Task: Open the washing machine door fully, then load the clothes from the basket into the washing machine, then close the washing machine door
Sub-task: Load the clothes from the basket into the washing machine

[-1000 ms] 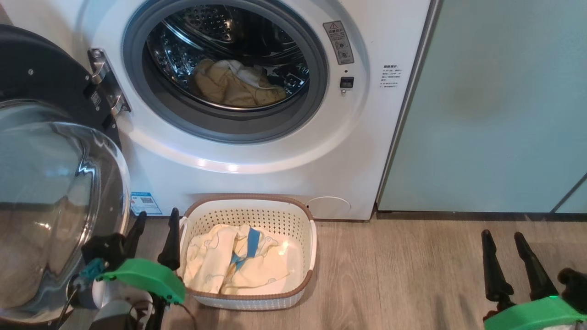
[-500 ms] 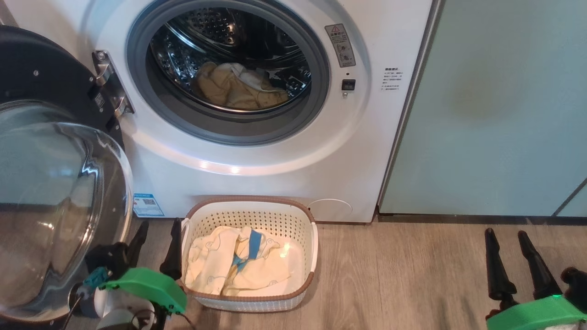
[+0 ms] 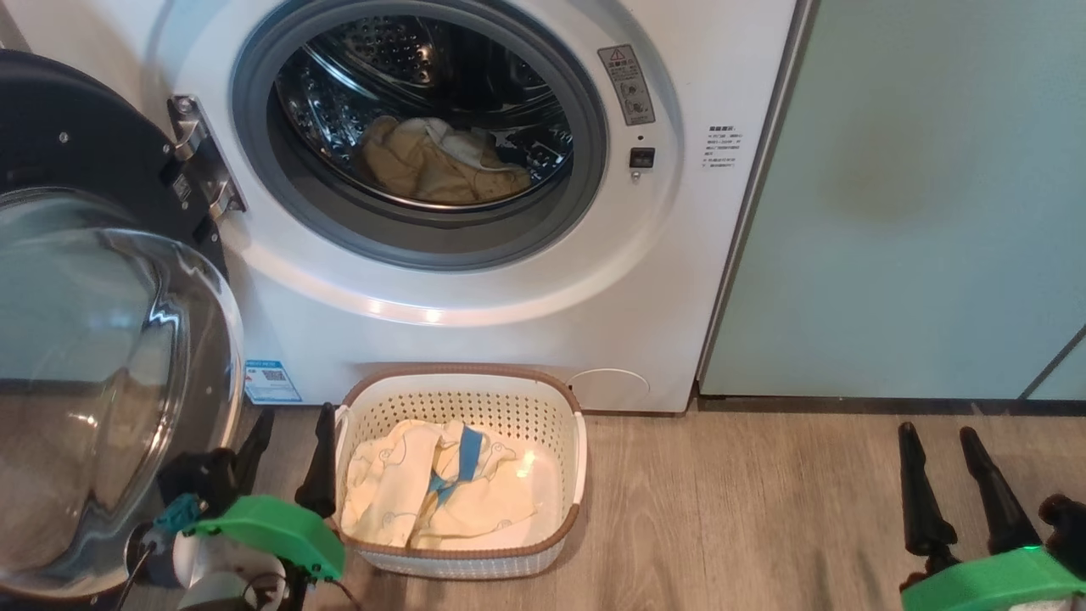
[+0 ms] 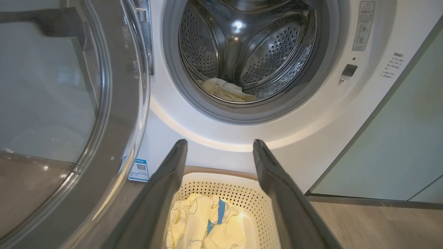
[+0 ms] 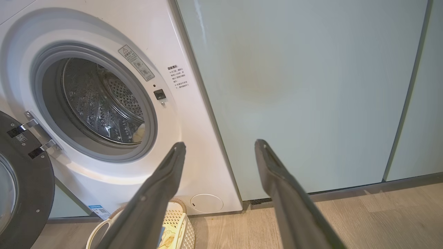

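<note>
Two grippers: we find the left gripper (image 3: 293, 417) before the washing machine (image 3: 526, 322), toward its left, and the right gripper (image 3: 937, 434) well off its right; both with jaws apart, holding nothing.
Washing machine door (image 3: 110, 339): swung wide at the machine's left.
Basket (image 3: 462, 371): on the floor (image 3: 747, 509) just before the machine, pale yellow clothes (image 3: 407, 492) inside.
Drum (image 3: 339, 85): we see more yellow cloth (image 3: 433, 165) lying at its bottom.

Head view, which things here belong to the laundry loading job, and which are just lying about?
Job: washing machine, washing machine door swung open, basket, clothes in it, cloth in the drum.
Just there: pale teal cabinet doors, wood floor, blue sticker.
</note>
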